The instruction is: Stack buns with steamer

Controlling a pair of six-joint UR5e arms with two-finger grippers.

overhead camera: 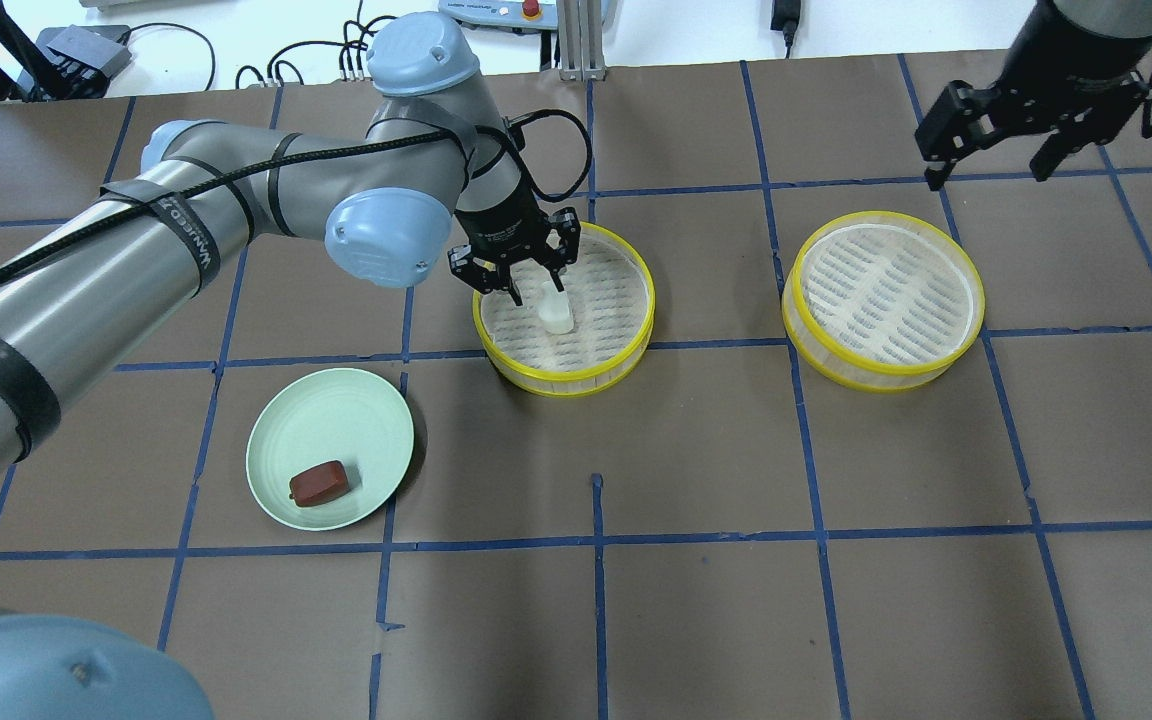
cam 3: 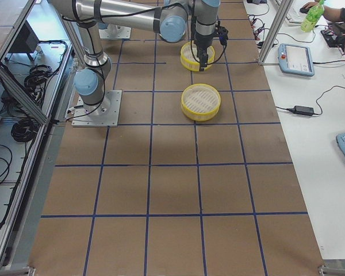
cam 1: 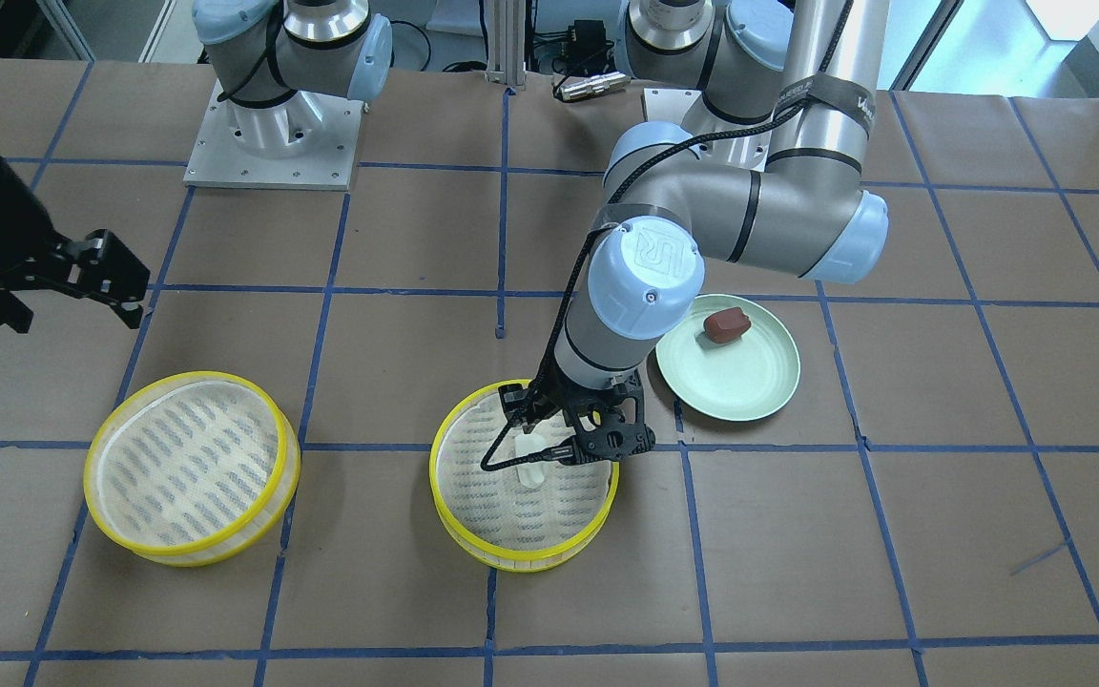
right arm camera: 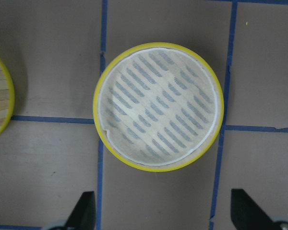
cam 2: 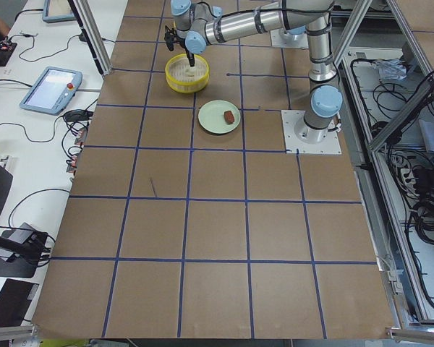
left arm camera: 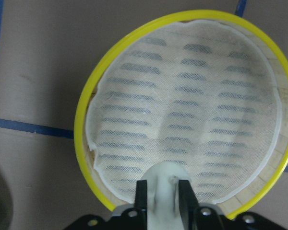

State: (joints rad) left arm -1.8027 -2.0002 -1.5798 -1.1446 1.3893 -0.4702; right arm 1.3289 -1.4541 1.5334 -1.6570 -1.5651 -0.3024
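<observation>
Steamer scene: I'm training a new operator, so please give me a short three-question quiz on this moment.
1. At the middle steamer tray, what is the left gripper holding? A. the white bun B. the green plate C. nothing
2. True or false: the reddish-brown bun lies in that tray.
3. Fill in: the right gripper has its jaws ____.
Key: 1 C. 2 false; it lies on the green plate. 3 open.
</observation>
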